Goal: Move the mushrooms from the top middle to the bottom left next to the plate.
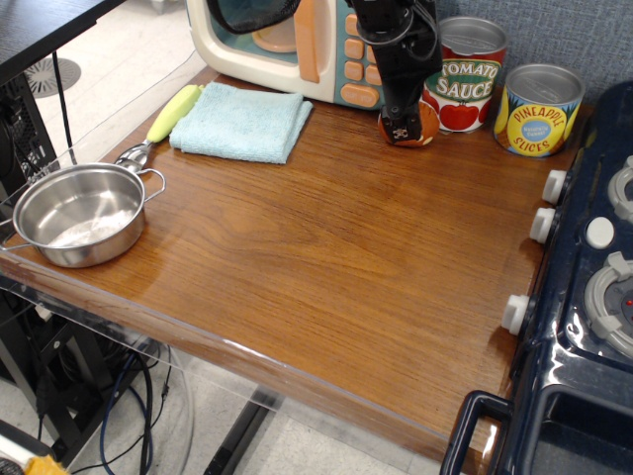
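One mushroom [423,121] | one plate [77,213] | two cans | hand [401,127] over mushroom, grip unclear

We see a worktop [326,257] of polished wood, its grain glossy with soft reflections. The plate [77,214] is shiny stainless metal. The towel [240,121] looks like soft, matt cloth. Both cans, tomato sauce [468,73] and pineapple [538,109], have dull metal lids and printed paper labels. The toy microwave [297,45] is smooth plastic. The mushroom looks matt.
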`<action>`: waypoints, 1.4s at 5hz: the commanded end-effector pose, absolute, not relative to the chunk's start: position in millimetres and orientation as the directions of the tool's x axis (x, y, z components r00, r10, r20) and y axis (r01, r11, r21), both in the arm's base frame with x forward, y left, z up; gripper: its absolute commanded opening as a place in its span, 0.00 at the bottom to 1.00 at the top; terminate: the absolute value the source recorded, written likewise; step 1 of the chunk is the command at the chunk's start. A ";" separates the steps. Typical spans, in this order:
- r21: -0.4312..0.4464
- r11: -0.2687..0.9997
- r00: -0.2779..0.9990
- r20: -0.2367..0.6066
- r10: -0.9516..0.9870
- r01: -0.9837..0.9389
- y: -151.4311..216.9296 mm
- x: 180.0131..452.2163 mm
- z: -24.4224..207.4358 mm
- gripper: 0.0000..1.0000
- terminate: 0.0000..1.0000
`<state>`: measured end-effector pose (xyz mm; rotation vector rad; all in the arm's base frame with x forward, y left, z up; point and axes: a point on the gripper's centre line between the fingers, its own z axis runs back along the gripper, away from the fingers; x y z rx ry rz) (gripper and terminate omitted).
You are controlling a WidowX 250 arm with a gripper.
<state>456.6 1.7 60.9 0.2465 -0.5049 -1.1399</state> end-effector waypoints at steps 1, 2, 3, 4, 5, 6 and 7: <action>0.442 0.408 0.332 0.242 -0.912 0.799 9.0 476.2 62.5 1.00 0.00; 0.441 0.402 0.328 0.236 -0.915 0.803 8.1 474.5 57.7 0.00 0.00; 0.439 0.388 0.314 0.233 -0.920 0.811 3.3 471.5 57.7 0.00 0.00; 0.441 0.381 0.302 0.241 -0.922 0.812 0.8 467.7 61.8 0.00 0.00; 0.453 0.367 0.280 0.248 -0.927 0.813 -3.2 463.6 68.6 0.00 0.00; 0.466 0.381 0.267 0.293 -0.918 0.799 -7.2 463.9 85.1 0.00 0.00; 0.495 0.391 0.250 0.329 -0.911 0.776 -10.2 465.7 110.2 0.00 0.00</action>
